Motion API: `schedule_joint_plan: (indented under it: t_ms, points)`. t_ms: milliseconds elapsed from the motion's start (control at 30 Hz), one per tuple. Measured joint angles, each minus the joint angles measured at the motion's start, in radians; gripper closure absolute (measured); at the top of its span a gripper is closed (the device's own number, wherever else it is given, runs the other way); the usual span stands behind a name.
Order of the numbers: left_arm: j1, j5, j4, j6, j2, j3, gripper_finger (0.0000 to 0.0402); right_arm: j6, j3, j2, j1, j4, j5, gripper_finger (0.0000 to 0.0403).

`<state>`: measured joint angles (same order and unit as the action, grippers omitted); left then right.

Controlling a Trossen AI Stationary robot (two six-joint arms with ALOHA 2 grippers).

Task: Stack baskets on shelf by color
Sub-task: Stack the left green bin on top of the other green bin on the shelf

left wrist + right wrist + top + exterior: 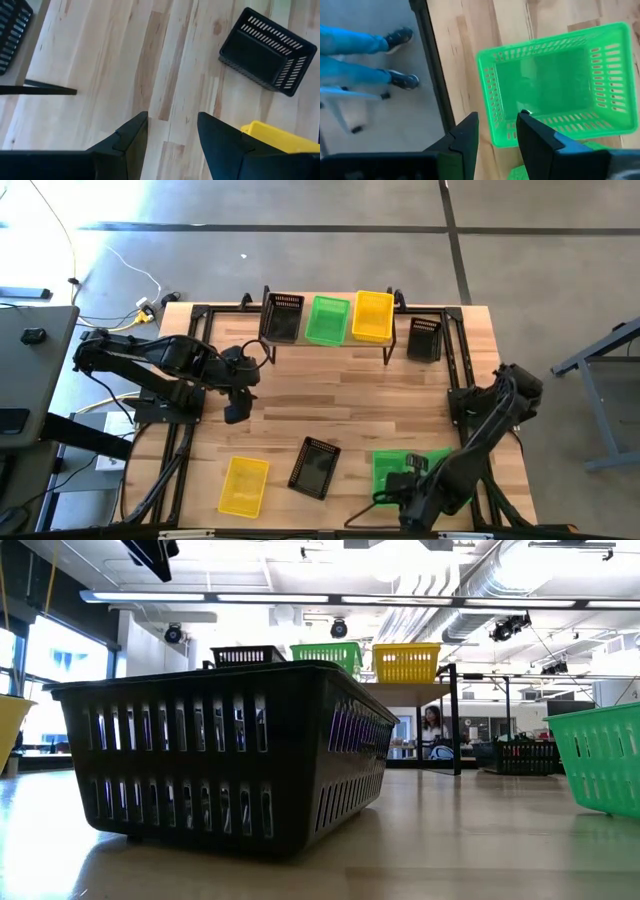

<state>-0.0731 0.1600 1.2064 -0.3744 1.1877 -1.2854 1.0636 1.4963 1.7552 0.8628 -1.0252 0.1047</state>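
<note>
From above we see the surface (400,395) and the shelf (340,345) carrying three baskets, one black (282,317), one green (327,320), one yellow (373,315); five more lie loose. Only the right wrist view shows legs of a person (355,55) beside the surface. Our left claw (236,412) hangs released over bare wood; our right claw (497,131) sits released astride a green basket (555,85) wall.

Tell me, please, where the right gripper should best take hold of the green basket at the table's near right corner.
On the basket's rim wall, from above. The green basket sits upright and open-topped, and the right gripper hangs open over its near short wall, so one finger could probably drop inside, one outside.
</note>
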Motion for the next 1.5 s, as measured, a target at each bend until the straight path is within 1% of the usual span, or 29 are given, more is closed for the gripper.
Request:
schedule_joint_plan:
  t_ms: [200, 433, 667, 833, 1033, 1133, 1200, 1300, 1333, 1500]
  points:
    - [0.0, 0.0, 0.0, -0.017, 0.0, 0.0, 0.0241, -0.018, 0.0, 0.076, 0.005, 0.008, -0.001, 0.0286]
    - [0.0, 0.0, 0.0, -0.019, 0.0, 0.0, 0.0241, -0.033, 0.0, 0.149, 0.004, 0.083, -0.029, 0.0286]
    - [0.0, 0.0, 0.0, -0.017, 0.0, 0.0, 0.0241, -0.021, 0.0, 0.189, 0.004, 0.078, -0.051, 0.0286]
    - [0.0, 0.0, 0.0, -0.016, 0.0, 0.0, 0.0241, 0.008, 0.0, 0.221, 0.004, 0.04, -0.056, 0.0286]
    - [0.0, 0.0, 0.0, -0.016, 0.0, 0.0, 0.0241, 0.009, 0.0, 0.269, 0.004, 0.032, -0.116, 0.0286]
    - [0.0, 0.0, 0.0, -0.016, 0.0, 0.0, 0.0241, 0.01, 0.0, 0.271, 0.001, 0.031, -0.124, 0.0304]
    - [0.0, 0.0, 0.0, -0.016, 0.0, -0.001, 0.0241, 0.013, 0.0, 0.27, -0.005, 0.031, -0.133, 0.0329]
    - [0.0, 0.0, 0.0, -0.016, 0.0, -0.001, 0.0241, 0.009, 0.0, 0.269, -0.019, 0.032, -0.142, 0.0382]
    - [0.0, 0.0, 0.0, -0.016, 0.0, -0.001, 0.0241, 0.009, 0.0, 0.268, -0.023, 0.033, -0.143, 0.0392]
    - [0.0, -0.001, 0.0, 0.006, 0.0, -0.001, 0.0241, 0.033, 0.0, 0.268, -0.045, 0.036, -0.169, 0.0392]
